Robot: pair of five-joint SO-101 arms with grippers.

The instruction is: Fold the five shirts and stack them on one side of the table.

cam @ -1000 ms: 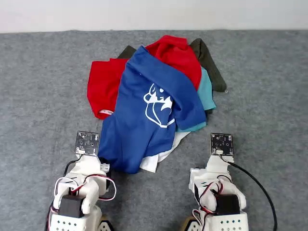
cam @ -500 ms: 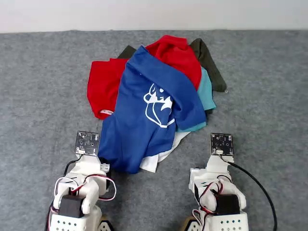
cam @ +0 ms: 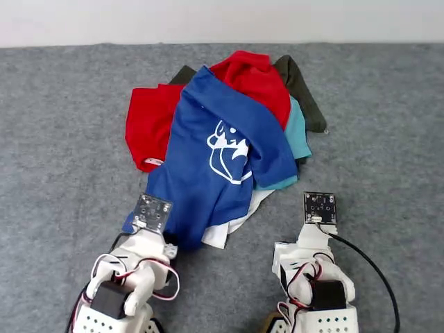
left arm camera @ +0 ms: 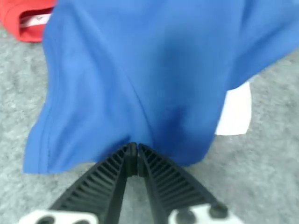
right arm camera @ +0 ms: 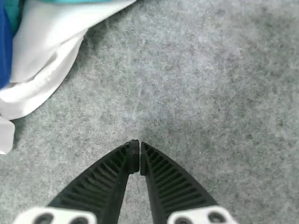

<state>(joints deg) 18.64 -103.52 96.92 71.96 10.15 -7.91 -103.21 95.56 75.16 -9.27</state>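
1. From above, the shirts lie in one pile on the grey counter (cam: pixel 62 139). The blue shirt (cam: pixel 215 159) is on top. The red shirt (cam: pixel 149 121), the teal shirt (cam: pixel 297 132) and the dark shirt (cam: pixel 302 90) stick out from under it, farther away from both hands. The white shirt (cam: pixel 225 232) peeks out at the near edge, between the two hands. The left hand (cam: pixel 152 215) is over the near edge of the blue shirt. The right hand (cam: pixel 319 208) is over bare counter, just beside the pile.
2. From the left wrist, the left hand (left arm camera: pixel 132 151) is pinched closed. Its tips touch the hem of the blue shirt (left arm camera: pixel 154 70). No cloth is caught between them. The red shirt (left arm camera: pixel 23 16) is far ahead of the hand.
3. From the right wrist, the right hand (right arm camera: pixel 135 156) is closed and holds nothing. It is above the counter (right arm camera: pixel 210 84). The white shirt (right arm camera: pixel 42 56) lies ahead and off to one side.
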